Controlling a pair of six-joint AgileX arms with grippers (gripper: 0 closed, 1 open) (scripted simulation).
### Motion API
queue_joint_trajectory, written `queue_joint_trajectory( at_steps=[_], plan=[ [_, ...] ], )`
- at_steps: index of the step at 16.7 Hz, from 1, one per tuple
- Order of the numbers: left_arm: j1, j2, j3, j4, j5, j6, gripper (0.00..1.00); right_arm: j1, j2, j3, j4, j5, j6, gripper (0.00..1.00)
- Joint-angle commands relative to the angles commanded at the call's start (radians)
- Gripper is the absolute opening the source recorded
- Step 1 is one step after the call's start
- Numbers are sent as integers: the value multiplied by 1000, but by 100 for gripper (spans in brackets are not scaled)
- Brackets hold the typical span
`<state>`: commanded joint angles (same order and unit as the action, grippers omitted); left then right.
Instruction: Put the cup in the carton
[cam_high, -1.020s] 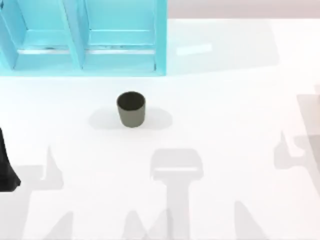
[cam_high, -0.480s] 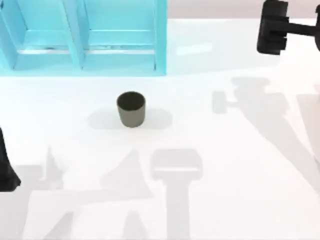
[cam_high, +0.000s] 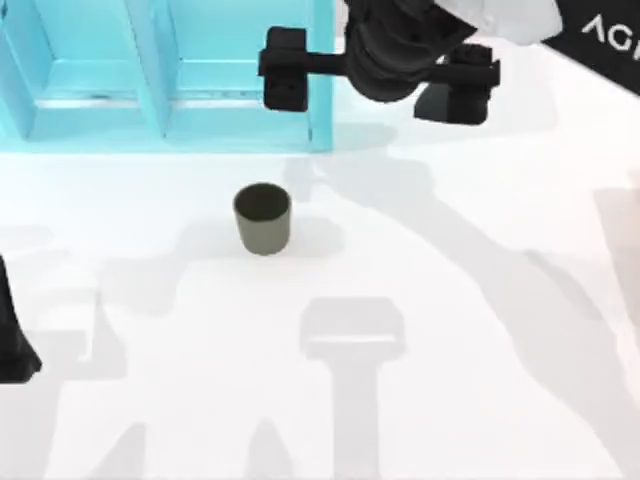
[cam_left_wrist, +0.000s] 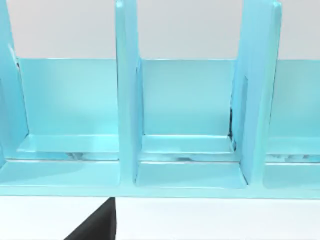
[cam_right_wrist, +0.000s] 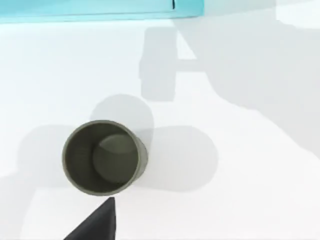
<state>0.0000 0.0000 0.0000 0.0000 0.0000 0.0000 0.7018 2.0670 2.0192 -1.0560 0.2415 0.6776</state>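
Above the carton's (cam_high: 170, 80) right corner hangs the right gripper (cam_high: 375, 85), fingers spread wide, so it's free to drop on the cup (cam_high: 262, 217), standing upright on the table (cam_high: 450, 330) just in front of that carton with plenty of open room around. Left arm (cam_high: 12, 335) sits parked well left of the carton.

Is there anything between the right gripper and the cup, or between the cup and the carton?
Nothing visible blocks either path. The right gripper hangs open above the table, up beside the blue carton; the cup stands upright alone on bare table in front of the carton. The left arm sits at the left edge.
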Motion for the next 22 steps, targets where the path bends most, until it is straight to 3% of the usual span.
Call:
queue_joint_trajectory(
  at_steps=[7, 15, 22],
  plan=[
    [0, 0, 0, 0, 0, 0, 100, 109, 362, 355, -176, 54, 117, 100],
    [0, 0, 0, 0, 0, 0, 100, 106, 388, 362, -165, 55, 117, 100],
    [0, 0, 0, 0, 0, 0, 100, 65, 506, 280, 50, 45, 75, 100]
  ],
)
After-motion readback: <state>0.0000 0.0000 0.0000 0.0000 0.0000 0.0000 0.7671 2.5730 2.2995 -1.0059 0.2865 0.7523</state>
